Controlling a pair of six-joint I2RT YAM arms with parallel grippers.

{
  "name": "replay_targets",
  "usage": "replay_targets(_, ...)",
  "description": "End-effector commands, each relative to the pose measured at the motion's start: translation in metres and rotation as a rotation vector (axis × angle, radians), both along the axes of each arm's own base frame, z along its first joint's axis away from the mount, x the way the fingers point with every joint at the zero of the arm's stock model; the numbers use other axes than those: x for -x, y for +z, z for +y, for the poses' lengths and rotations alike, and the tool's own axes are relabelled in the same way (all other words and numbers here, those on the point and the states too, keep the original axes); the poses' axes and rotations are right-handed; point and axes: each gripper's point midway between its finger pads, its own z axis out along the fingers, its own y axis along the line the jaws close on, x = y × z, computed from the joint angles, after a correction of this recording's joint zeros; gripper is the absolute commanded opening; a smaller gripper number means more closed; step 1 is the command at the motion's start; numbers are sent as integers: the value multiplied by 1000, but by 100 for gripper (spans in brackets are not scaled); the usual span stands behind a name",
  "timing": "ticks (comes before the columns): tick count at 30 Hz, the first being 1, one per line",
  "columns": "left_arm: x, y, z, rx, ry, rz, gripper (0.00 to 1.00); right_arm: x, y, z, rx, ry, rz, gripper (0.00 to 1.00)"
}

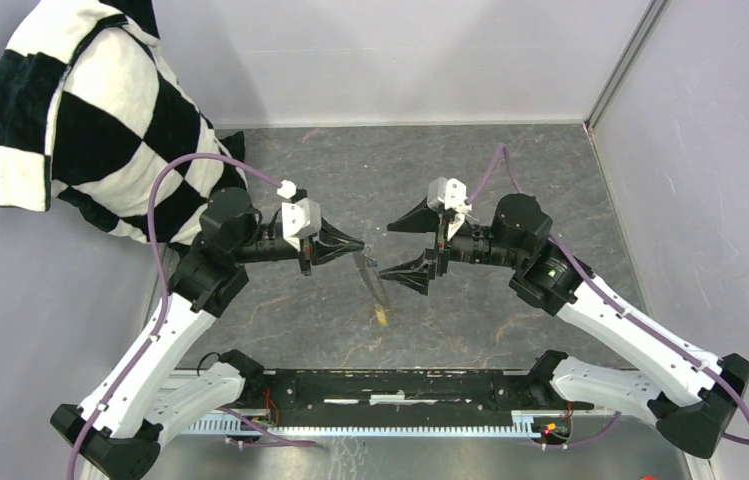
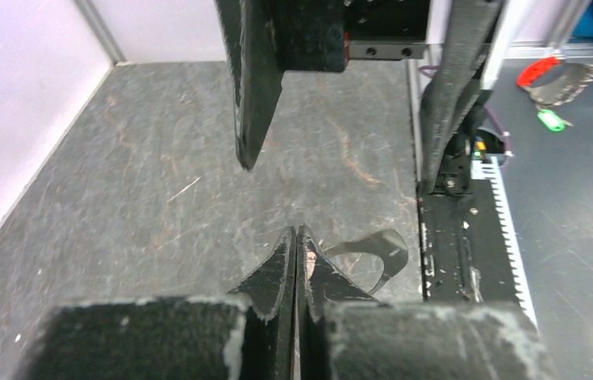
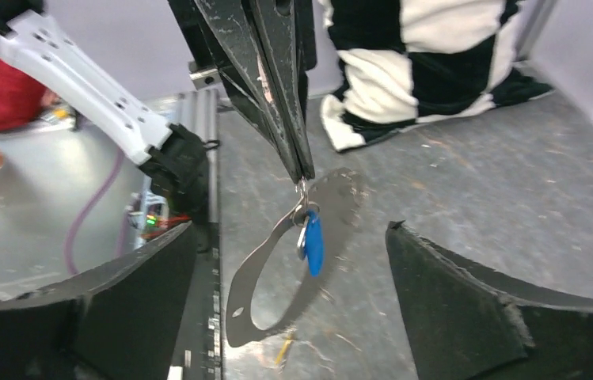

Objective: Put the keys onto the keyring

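One thin grey keyring (image 3: 239, 294), flat floppy loop, blue-capped key (image 3: 313, 241) dangling

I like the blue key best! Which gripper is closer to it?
Left. The left gripper is shut on the keyring, with the blue key hanging right under its tips. The right gripper is open and faces the key without touching it.

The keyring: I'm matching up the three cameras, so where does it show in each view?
Top external: the keyring hangs at centre, slanting down from the left gripper.
Left wrist: the keyring curves out at lower centre-right, beside the shut fingers.
Right wrist: the keyring dangles at centre, with the blue key on it.
Shared landmark: the left gripper's shut tips, which pinch it in every view.
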Motion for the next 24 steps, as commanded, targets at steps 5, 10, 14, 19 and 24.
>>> replay_targets(5, -52, -5, 10, 13, 276, -53, 2, -20, -33, 4, 44, -121, 15, 98)
replay_targets(10, -54, -6, 10, 19, 283, -55, 2, -27, -64, 17, 135, -170, -7, 98)
replay_targets(14, -47, -2, 9, 25, 252, -70, 2, -39, -82, 23, 161, -202, -14, 96)
replay_targets(19, -47, 0, 10, 30, 258, -73, 2, -46, -89, 43, 147, -169, 6, 59)
replay_targets(24, -49, -6, 12, 12, 266, -77, 2, -52, -98, 52, 153, -176, 51, 19)
